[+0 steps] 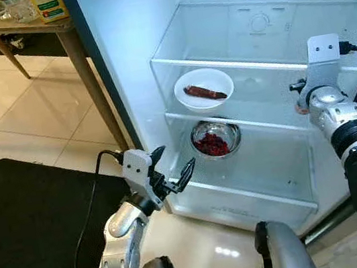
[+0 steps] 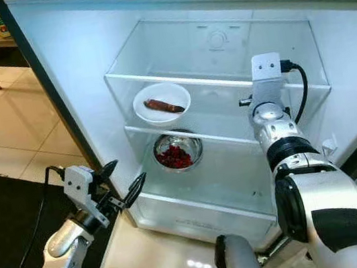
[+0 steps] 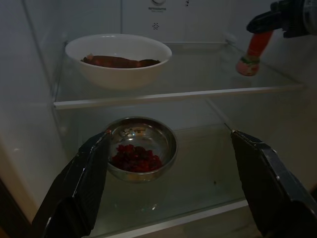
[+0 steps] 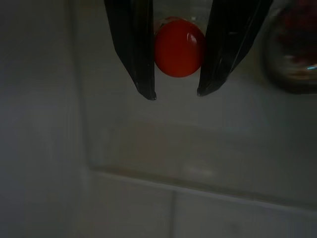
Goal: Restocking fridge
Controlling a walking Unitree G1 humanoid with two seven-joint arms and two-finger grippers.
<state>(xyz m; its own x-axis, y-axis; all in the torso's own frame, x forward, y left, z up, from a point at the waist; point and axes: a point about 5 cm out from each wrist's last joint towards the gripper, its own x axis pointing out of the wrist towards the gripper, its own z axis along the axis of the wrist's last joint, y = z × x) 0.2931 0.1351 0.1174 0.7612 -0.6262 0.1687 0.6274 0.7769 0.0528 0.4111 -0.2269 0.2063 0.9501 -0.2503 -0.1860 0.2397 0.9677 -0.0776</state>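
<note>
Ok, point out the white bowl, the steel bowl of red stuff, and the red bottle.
white bowl (image 1: 202, 78), left eye view, on its rim.
steel bowl (image 1: 229, 130), left eye view, on its rim.
red bottle (image 3: 257, 45), left wrist view, on its neck.

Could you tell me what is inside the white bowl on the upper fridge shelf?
The white bowl holds one long, dark reddish-brown piece of food, lying across its middle. What kind of food cannot be told, and whatever lies beneath it is covered.

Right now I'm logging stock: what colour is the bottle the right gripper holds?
Red-orange bottle, clearest in the left wrist view.
</note>
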